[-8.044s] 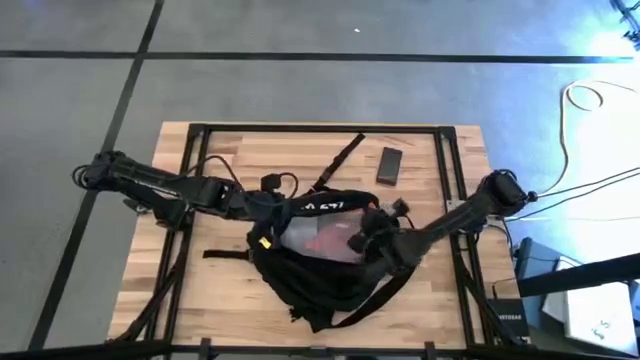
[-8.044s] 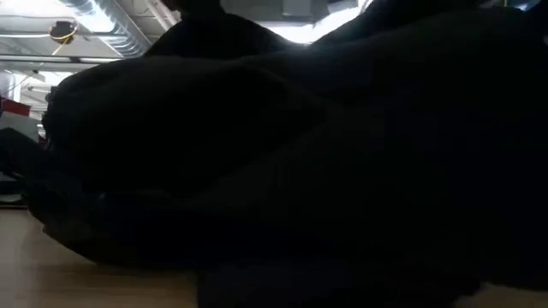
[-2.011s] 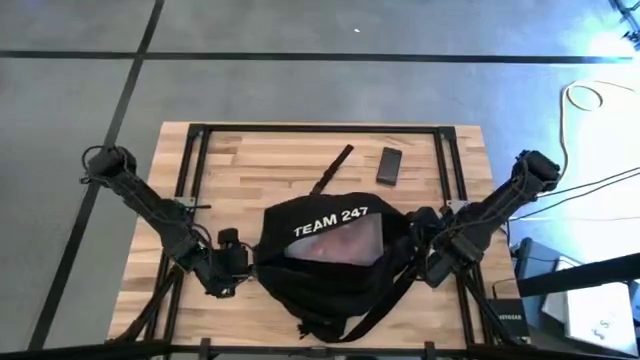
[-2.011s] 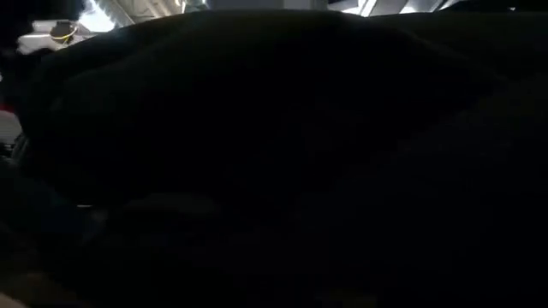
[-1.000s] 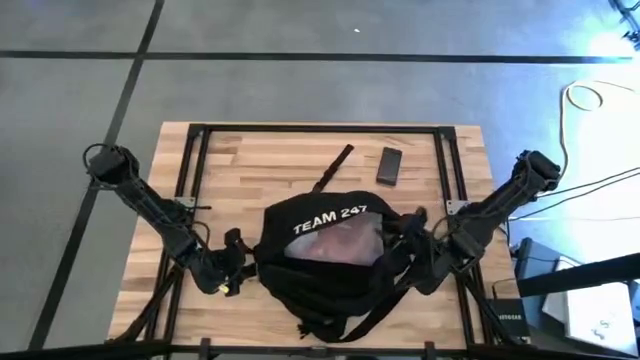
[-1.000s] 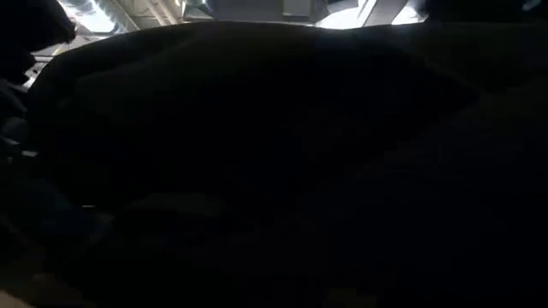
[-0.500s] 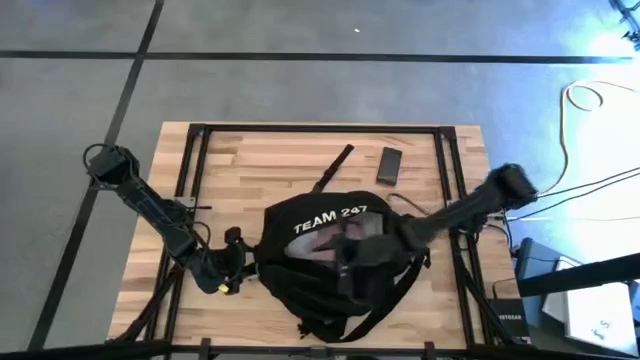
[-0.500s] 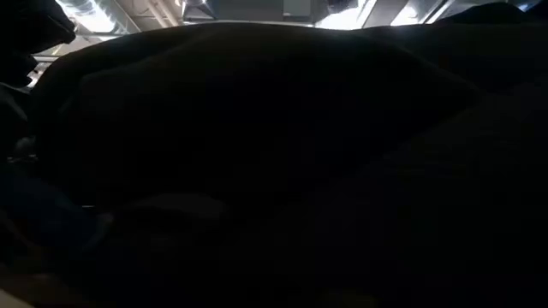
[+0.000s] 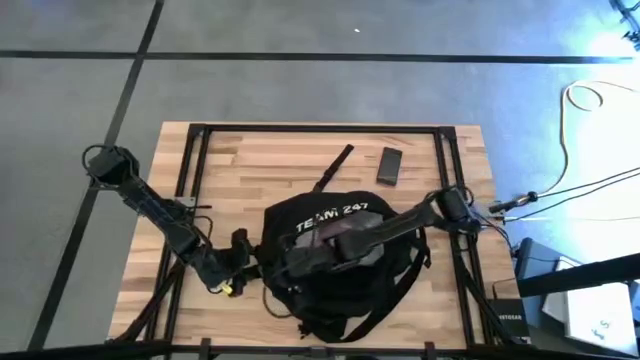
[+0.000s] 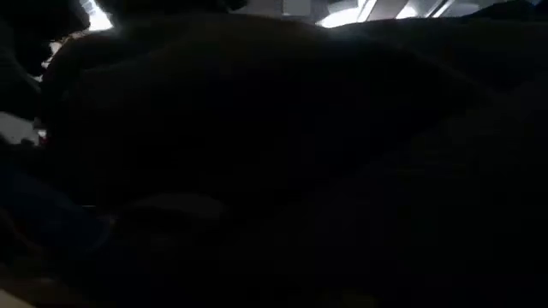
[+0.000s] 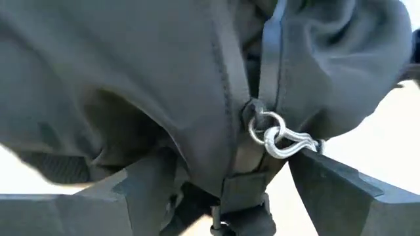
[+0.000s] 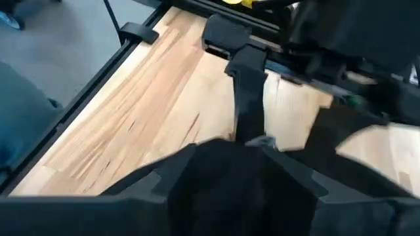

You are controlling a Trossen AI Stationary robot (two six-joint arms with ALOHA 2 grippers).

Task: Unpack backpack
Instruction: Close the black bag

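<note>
**Both grippers at the backpack on the wooden surface**

We saw the backpack [image 9: 335, 265] lying on the near half of the pale wooden surface [image 9: 250, 165], its white "TEAM 247" lettering facing up. The left gripper [image 9: 245, 262] sat against the bag's left edge; in the left wrist view its fingers [image 11: 341, 187] were wide open around black fabric, just below a silver key ring [image 11: 275, 134]. The right gripper [image 9: 300, 258] reached across the top of the bag toward the left gripper; we could not tell whether it was open or closed. Beyond the right gripper, farther along the surface, lay a loose black strap [image 9: 333, 168] and a small dark rectangular device [image 9: 389, 165]. A black metal frame [image 9: 320, 130] edged the surface. Around it stretched grey floor with dark lines [image 9: 300, 55], and white cable [image 9: 585, 110] lay on the right. The low view showed mostly dark fabric, with bright ceiling lights along the top.
</note>
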